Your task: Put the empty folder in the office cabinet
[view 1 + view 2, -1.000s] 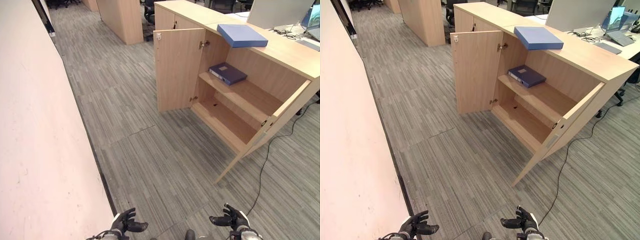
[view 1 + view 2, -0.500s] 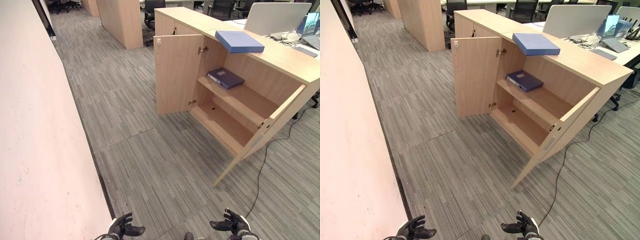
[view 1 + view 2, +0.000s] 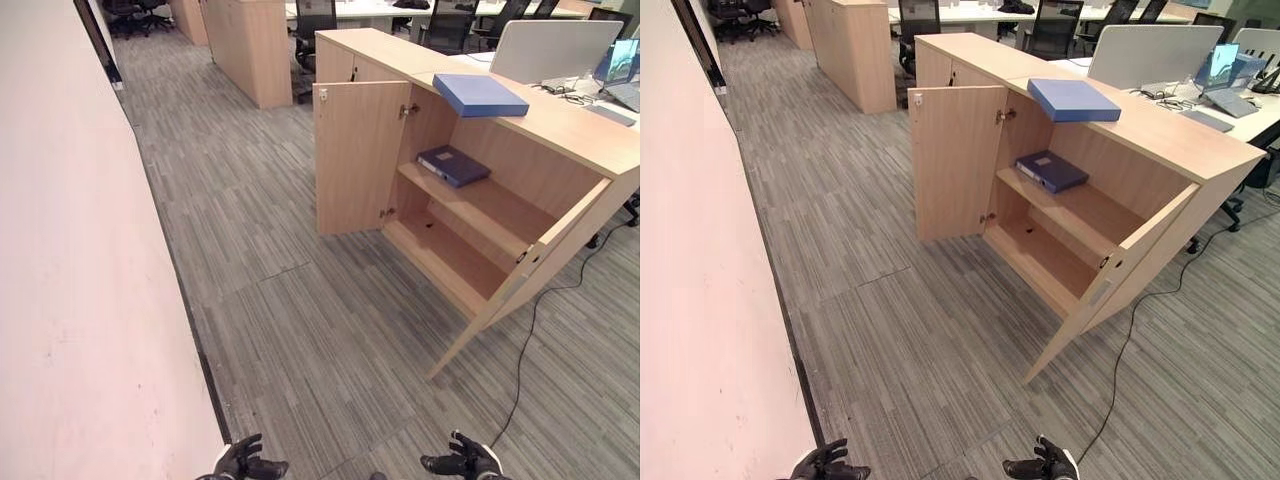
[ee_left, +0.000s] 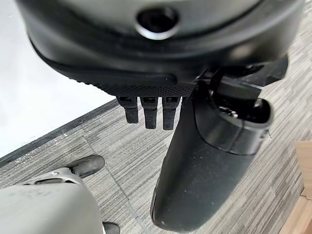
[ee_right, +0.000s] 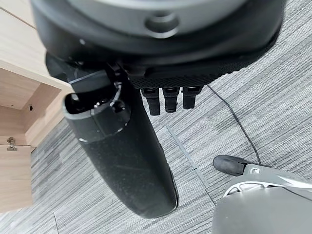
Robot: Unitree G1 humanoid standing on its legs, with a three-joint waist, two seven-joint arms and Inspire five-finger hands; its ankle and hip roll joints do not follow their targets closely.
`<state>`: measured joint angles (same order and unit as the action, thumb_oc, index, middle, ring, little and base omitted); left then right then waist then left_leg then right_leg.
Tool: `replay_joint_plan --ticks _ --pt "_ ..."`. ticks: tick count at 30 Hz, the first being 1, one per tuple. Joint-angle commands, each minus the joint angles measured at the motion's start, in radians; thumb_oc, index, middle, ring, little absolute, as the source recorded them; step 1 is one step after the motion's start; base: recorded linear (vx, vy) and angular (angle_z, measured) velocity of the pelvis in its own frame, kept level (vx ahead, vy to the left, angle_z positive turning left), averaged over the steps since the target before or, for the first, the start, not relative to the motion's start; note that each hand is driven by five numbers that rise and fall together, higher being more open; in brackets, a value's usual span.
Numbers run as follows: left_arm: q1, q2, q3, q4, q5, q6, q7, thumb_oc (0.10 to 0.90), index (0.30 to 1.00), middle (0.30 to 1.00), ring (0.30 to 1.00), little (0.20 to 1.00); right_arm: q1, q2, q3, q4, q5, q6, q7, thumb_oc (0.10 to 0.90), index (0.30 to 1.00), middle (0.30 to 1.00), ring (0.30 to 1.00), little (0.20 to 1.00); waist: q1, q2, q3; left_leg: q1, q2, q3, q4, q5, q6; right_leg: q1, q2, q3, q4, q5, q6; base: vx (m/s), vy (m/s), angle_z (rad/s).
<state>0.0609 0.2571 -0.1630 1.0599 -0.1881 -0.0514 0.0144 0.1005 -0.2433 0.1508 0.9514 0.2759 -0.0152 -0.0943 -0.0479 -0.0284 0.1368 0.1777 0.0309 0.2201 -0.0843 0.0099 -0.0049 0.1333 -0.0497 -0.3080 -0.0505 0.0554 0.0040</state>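
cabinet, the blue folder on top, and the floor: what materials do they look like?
Cabinet: light wood-grain board, likely laminated chipboard, matte; flat uniform panels with metal hinges.
Blue folder on top: smooth rigid cover, probably plastic-coated card; even colour, crisp edges.
Floor: grey striped carpet tile, judging by the square seams and dull texture.

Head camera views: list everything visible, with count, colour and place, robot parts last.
Light blue flat folder: one, on the cabinet top.
Dark blue ring binder: one, lying on the upper shelf.
Light wood office cabinet: one, both doors open, right of the aisle.
Pale partition wall: one, along the left.
Grey striped carpet: floor.
Laptop: one, on the far desk.
Left hand: dark, bottom edge, relaxed, holding nothing.
Right hand: dark, bottom edge, relaxed, holding nothing.
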Motion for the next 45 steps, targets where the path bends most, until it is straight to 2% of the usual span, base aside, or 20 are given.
replay_joint_plan --ticks 1,12,16,18,19,21,22,23,24,26,28,29,33,35,37,40,42,43,44,45 --pt "-0.080 0.010 -0.012 -0.006 0.007 -0.053 0.024 0.800 0.900 0.900 0.900 0.900 -0.079 -0.038 -0.004 0.010 -0.005 -0.041 -0.011 0.800 0.900 0.900 0.900 0.900 0.020 0.008 0.018 0.047 0.092 0.053 -0.003 -0.006 -0.112 0.022 -0.087 0.030 -0.002 -0.056 0.143 0.01 -0.040 0.01" --pt "-0.083 0.012 -0.008 0.000 -0.004 -0.046 0.032 0.800 0.900 0.900 0.900 0.900 -0.083 -0.048 -0.009 0.020 0.006 -0.040 -0.012 0.800 0.900 0.900 0.900 0.900 0.018 0.023 0.033 0.047 0.117 0.050 0.017 0.007 -0.125 0.021 -0.062 0.039 0.031 -0.097 0.119 0.01 -0.058 0.01" --pt "-0.095 0.013 -0.006 0.012 -0.020 -0.047 0.038 0.800 0.900 0.900 0.900 0.900 -0.087 -0.055 -0.011 0.013 0.018 -0.045 -0.011 0.800 0.900 0.900 0.900 0.900 0.014 0.024 0.058 -0.014 0.150 0.046 0.130 0.003 -0.136 -0.004 -0.048 0.047 0.094 -0.139 0.091 -0.02 -0.109 0.01" --pt "-0.111 0.014 -0.007 0.016 -0.034 -0.048 0.042 0.800 0.900 0.900 0.900 0.900 -0.088 -0.062 -0.021 0.001 0.029 -0.050 -0.012 0.800 0.900 0.900 0.900 0.900 0.007 0.018 0.075 -0.094 0.180 0.050 0.260 0.053 -0.163 -0.012 -0.043 0.041 0.111 -0.155 0.073 -0.04 -0.122 0.03" --pt "-0.112 0.014 -0.007 0.016 -0.034 -0.048 0.042 0.800 0.900 0.900 0.900 0.900 -0.089 -0.062 -0.022 0.001 0.029 -0.050 -0.012 0.800 0.900 0.900 0.900 0.900 0.006 0.018 0.073 -0.099 0.182 0.048 0.267 0.051 -0.164 -0.015 -0.042 0.039 0.111 -0.155 0.072 0.00 -0.090 0.08" --pt "-0.118 0.014 -0.007 0.015 -0.045 -0.047 0.046 0.800 0.900 0.900 0.900 0.900 -0.082 -0.070 -0.028 -0.001 0.034 -0.051 -0.015 0.800 0.900 0.900 0.900 0.900 0.002 0.008 0.083 -0.164 0.216 0.062 0.405 0.113 -0.187 -0.003 -0.038 0.036 0.107 -0.167 0.056 0.06 -0.139 0.11" --pt "-0.121 0.010 -0.009 0.018 -0.046 -0.047 0.052 0.800 0.900 0.900 0.900 0.900 -0.081 -0.078 -0.034 0.015 0.034 -0.047 -0.022 0.800 0.900 0.900 0.900 0.900 0.000 0.000 0.094 -0.213 0.263 0.105 0.492 0.184 -0.196 0.026 -0.035 0.026 0.100 -0.185 0.048 0.09 -0.131 0.17" --pt "-0.121 0.010 -0.008 0.018 -0.046 -0.047 0.052 0.800 0.900 0.900 0.900 0.900 -0.081 -0.077 -0.034 0.016 0.034 -0.047 -0.022 0.800 0.900 0.900 0.900 0.900 0.000 0.001 0.095 -0.214 0.265 0.104 0.495 0.184 -0.197 0.026 -0.033 0.026 0.100 -0.185 0.047 0.15 -0.068 0.24" --pt "-0.121 0.008 -0.008 0.021 -0.047 -0.047 0.052 0.800 0.900 0.900 0.900 0.900 -0.077 -0.077 -0.037 0.025 0.035 -0.044 -0.022 0.800 0.900 0.900 0.900 0.900 0.000 0.002 0.096 -0.227 0.297 0.132 0.484 0.206 -0.196 0.041 -0.032 0.023 0.097 -0.195 0.048 0.15 0.035 0.18" --pt "-0.119 0.007 -0.008 0.030 -0.040 -0.042 0.049 0.800 0.900 0.900 0.900 0.900 -0.072 -0.079 -0.040 0.028 0.034 -0.038 -0.018 0.800 0.900 0.900 0.900 0.900 0.003 0.007 0.096 -0.246 0.343 0.173 0.404 0.212 -0.190 0.058 -0.044 0.023 0.103 -0.208 0.059 0.20 0.079 0.14" --pt "-0.118 0.008 -0.010 0.031 -0.034 -0.040 0.052 0.800 0.900 0.900 0.900 0.900 -0.072 -0.082 -0.040 0.022 0.032 -0.037 -0.019 0.800 0.900 0.900 0.900 0.900 0.009 0.007 0.099 -0.257 0.352 0.177 0.351 0.210 -0.184 0.060 -0.058 0.026 0.117 -0.218 0.070 0.22 0.136 0.16" --pt "-0.122 0.008 -0.014 0.032 -0.030 -0.037 0.055 0.800 0.900 0.900 0.900 0.900 -0.080 -0.090 -0.034 0.021 0.028 -0.037 -0.020 0.800 0.900 0.900 0.900 0.900 0.022 0.020 0.105 -0.283 0.357 0.127 0.212 0.242 -0.188 0.064 -0.069 0.036 0.142 -0.242 0.091 0.34 0.233 0.05" --pt "-0.126 0.007 -0.005 0.060 -0.045 -0.037 0.063 0.800 0.900 0.900 0.900 0.900 -0.108 -0.100 -0.021 0.045 0.029 -0.034 -0.028 0.800 0.900 0.900 0.900 0.900 0.055 0.027 0.117 -0.348 0.386 0.003 0.054 0.244 -0.192 0.085 -0.093 0.097 0.211 -0.308 0.117 0.34 0.172 -0.22" --pt "-0.116 0.009 0.002 0.080 -0.044 -0.039 0.063 0.800 0.900 0.900 0.900 0.900 -0.113 -0.103 -0.018 0.052 0.027 -0.034 -0.025 0.800 0.900 0.900 0.900 0.900 0.063 0.031 0.116 -0.356 0.409 -0.030 0.032 0.251 -0.206 0.096 -0.098 0.142 0.240 -0.347 0.127 0.47 0.206 -0.50" --pt "-0.104 0.009 0.007 0.098 -0.036 -0.038 0.064 0.800 0.900 0.900 0.900 0.900 -0.126 -0.109 -0.007 0.076 0.019 -0.030 -0.024 0.800 0.900 0.900 0.900 0.900 0.096 0.041 0.105 -0.403 0.419 -0.106 0.025 0.259 -0.228 0.135 -0.103 0.197 0.236 -0.395 0.135 0.49 0.204 -0.75" --pt "-0.098 0.011 0.011 0.118 -0.023 -0.036 0.056 0.800 0.900 0.900 0.900 0.900 -0.134 -0.106 -0.003 0.087 0.009 -0.025 -0.016 0.800 0.900 0.900 0.900 0.900 0.112 0.042 0.087 -0.420 0.409 -0.113 0.023 0.254 -0.238 0.179 -0.116 0.209 0.208 -0.416 0.148 0.38 0.206 -0.12" --pt "-0.092 0.026 0.001 0.115 0.014 -0.034 0.049 0.800 0.900 0.900 0.900 0.900 -0.143 -0.086 0.001 0.096 0.009 -0.027 -0.004 0.800 0.900 0.900 0.900 0.900 0.140 0.027 0.045 -0.436 0.383 -0.119 0.041 0.282 -0.245 0.204 -0.162 0.235 0.191 -0.400 0.189 0.75 0.551 -0.20" --pt "-0.091 0.040 -0.006 0.111 0.029 -0.034 0.048 0.800 0.900 0.900 0.900 0.900 -0.149 -0.064 -0.002 0.105 0.005 -0.020 0.004 0.800 0.900 0.900 0.900 0.900 0.154 0.001 0.025 -0.445 0.325 -0.120 0.103 0.270 -0.222 0.177 -0.216 0.255 0.219 -0.306 0.228 0.60 0.466 -0.90" --pt "-0.091 0.040 -0.006 0.111 0.029 -0.034 0.048 0.800 0.900 0.900 0.900 0.900 -0.149 -0.064 -0.002 0.105 0.005 -0.020 0.004 0.800 0.900 0.900 0.900 0.900 0.155 -0.001 0.024 -0.446 0.323 -0.118 0.105 0.269 -0.221 0.175 -0.218 0.255 0.219 -0.306 0.229 0.43 0.338 -1.11" --pt "-0.092 0.045 -0.009 0.109 0.031 -0.037 0.049 0.800 0.900 0.900 0.900 0.900 -0.158 -0.060 0.007 0.108 -0.003 -0.018 0.009 0.800 0.900 0.900 0.900 0.900 0.161 -0.020 0.023 -0.447 0.285 -0.120 0.125 0.242 -0.195 0.155 -0.242 0.274 0.251 -0.229 0.244 0.16 0.163 -0.47"
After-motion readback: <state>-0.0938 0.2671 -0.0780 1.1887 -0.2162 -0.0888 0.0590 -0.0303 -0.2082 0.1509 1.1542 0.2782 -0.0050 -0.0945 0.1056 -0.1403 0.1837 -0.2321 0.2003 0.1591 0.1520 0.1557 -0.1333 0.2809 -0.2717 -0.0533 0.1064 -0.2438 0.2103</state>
